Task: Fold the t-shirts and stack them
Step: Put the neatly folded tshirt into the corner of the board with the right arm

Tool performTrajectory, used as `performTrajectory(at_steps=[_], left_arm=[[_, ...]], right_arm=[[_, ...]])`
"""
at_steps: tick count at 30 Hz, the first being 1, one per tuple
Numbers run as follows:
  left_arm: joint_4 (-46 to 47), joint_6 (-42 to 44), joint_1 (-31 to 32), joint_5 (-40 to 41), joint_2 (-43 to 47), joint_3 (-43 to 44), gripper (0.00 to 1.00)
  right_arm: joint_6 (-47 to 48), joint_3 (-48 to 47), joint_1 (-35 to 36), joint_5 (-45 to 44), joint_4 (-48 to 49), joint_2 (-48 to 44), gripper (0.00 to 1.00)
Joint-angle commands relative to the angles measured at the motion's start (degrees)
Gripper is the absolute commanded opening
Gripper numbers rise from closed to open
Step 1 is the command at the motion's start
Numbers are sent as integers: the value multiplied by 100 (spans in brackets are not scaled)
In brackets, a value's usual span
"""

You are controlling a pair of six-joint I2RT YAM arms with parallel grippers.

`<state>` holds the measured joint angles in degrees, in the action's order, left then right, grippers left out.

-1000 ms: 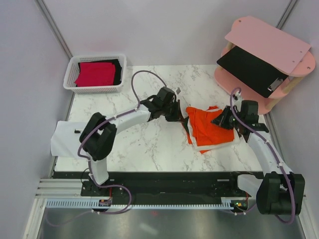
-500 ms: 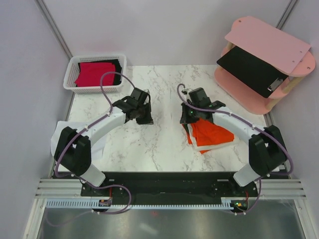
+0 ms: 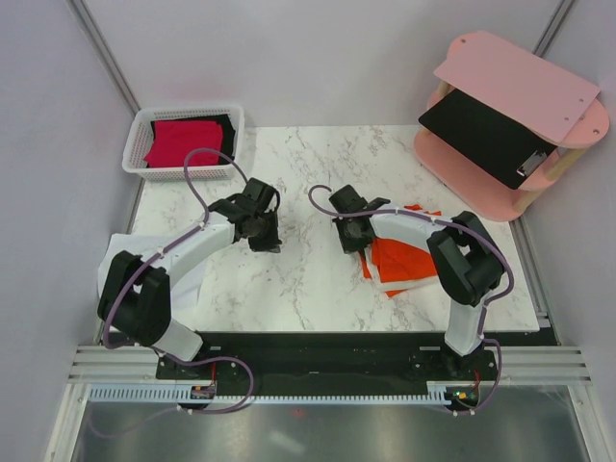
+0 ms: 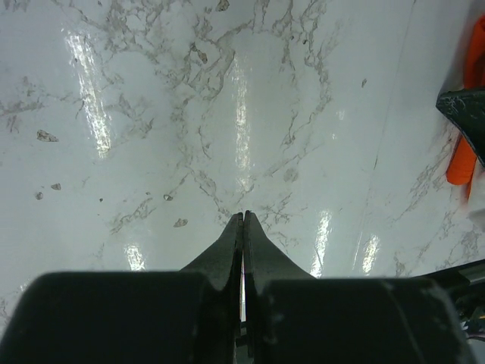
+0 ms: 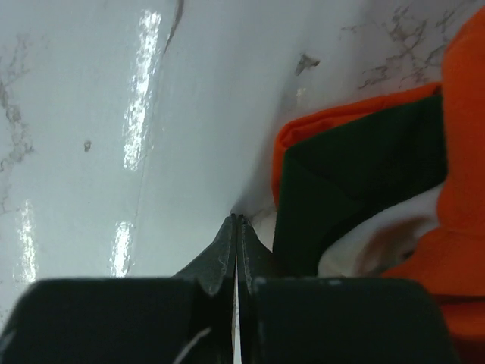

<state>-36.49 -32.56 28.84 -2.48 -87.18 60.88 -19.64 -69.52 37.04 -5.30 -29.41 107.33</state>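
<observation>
A bright orange t-shirt (image 3: 409, 258) lies crumpled and partly folded on the marble table, right of centre. My right gripper (image 3: 348, 241) is shut and empty, low at the shirt's left edge. In the right wrist view its tips (image 5: 236, 220) close just left of the orange cloth (image 5: 455, 159). My left gripper (image 3: 267, 241) is shut and empty over bare marble, left of the shirt. In the left wrist view its tips (image 4: 244, 216) point at the table, with the orange shirt (image 4: 461, 163) at the right edge. A crimson-red shirt (image 3: 181, 141) and a black shirt (image 3: 227, 130) lie folded in the basket.
A white basket (image 3: 132, 152) stands at the back left corner. A pink two-tier shelf (image 3: 520, 82) at the back right holds a black clipboard (image 3: 481, 130). A white cloth (image 3: 120, 269) hangs at the table's left edge.
Both grippers have moved left. The right gripper went from the shirt's right side across to its left edge. The left gripper left the shirt and drew back over bare table.
</observation>
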Motion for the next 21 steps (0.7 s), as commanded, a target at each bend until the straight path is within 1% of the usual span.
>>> performTrajectory(at_steps=[1, 5, 9, 14, 21], left_arm=[[-25, 162, -19, 116, 219, -76, 2], [-7, 144, -19, 125, 236, -164, 2], [10, 144, -19, 169, 263, -217, 2], [45, 127, -19, 143, 227, -244, 2], [72, 135, -19, 134, 175, -235, 2]], right_arm=[[-22, -290, -56, -717, -100, 341, 0], [-49, -449, -214, -832, -126, 622, 0], [-119, -379, -451, -1008, -258, 781, 0], [-216, -37, -890, -1323, -364, 650, 0], [-190, 131, -1374, -1807, -715, 412, 0]])
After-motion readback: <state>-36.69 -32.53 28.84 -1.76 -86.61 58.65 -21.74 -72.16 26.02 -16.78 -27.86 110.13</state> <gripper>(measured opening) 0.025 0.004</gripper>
